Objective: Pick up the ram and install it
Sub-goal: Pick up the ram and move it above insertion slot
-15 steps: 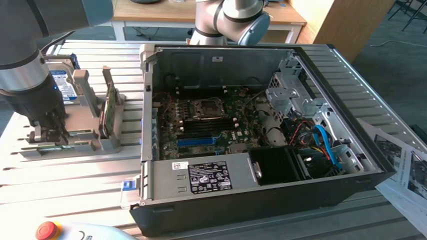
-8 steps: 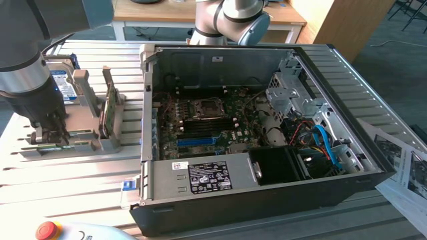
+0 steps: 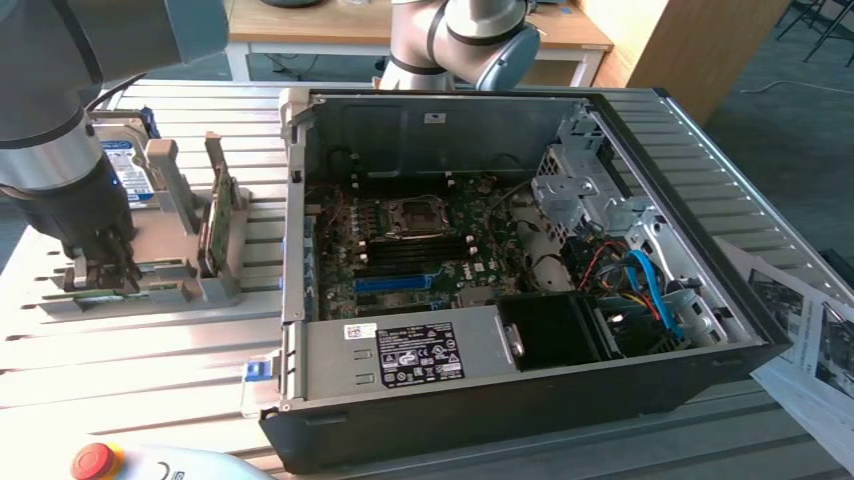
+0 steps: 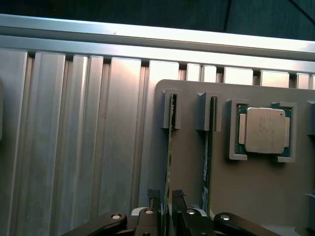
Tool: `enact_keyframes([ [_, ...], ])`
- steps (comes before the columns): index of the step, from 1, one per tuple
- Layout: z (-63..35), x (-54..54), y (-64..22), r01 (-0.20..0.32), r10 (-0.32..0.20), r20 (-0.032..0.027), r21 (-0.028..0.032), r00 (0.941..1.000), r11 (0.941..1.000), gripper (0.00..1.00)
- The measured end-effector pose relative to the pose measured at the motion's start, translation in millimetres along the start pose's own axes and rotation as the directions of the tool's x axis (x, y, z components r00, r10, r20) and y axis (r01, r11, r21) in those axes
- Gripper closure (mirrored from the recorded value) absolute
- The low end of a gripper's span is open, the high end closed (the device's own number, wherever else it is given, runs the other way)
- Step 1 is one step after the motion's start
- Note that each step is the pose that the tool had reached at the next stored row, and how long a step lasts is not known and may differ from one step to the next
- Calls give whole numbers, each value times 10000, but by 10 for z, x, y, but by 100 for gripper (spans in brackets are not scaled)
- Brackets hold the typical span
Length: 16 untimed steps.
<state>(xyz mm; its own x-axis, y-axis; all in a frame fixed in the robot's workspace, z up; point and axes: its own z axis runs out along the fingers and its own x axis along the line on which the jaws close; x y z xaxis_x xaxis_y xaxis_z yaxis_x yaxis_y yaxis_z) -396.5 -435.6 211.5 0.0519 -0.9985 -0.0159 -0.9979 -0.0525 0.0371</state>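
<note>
Your jaws stand apart, straddling the long, thin green ram stick (image 4: 169, 147), which sits on edge in its grey plastic holder (image 4: 256, 196) on the ribbed metal bench (image 4: 74, 147). Nothing is lifted yet, and installing it in the open black computer case (image 3: 441, 430) remains undone.

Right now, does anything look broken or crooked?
Nothing stands out. The ram by the gripper and the second stick stand straight in the gray holder, and the processor sits square in its pocket.
</note>
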Motion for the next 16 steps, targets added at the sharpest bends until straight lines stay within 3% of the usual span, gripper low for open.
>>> enact_keyframes([
  [16,27,-27,-4,0,0,1,2,10000,10000,76],
])
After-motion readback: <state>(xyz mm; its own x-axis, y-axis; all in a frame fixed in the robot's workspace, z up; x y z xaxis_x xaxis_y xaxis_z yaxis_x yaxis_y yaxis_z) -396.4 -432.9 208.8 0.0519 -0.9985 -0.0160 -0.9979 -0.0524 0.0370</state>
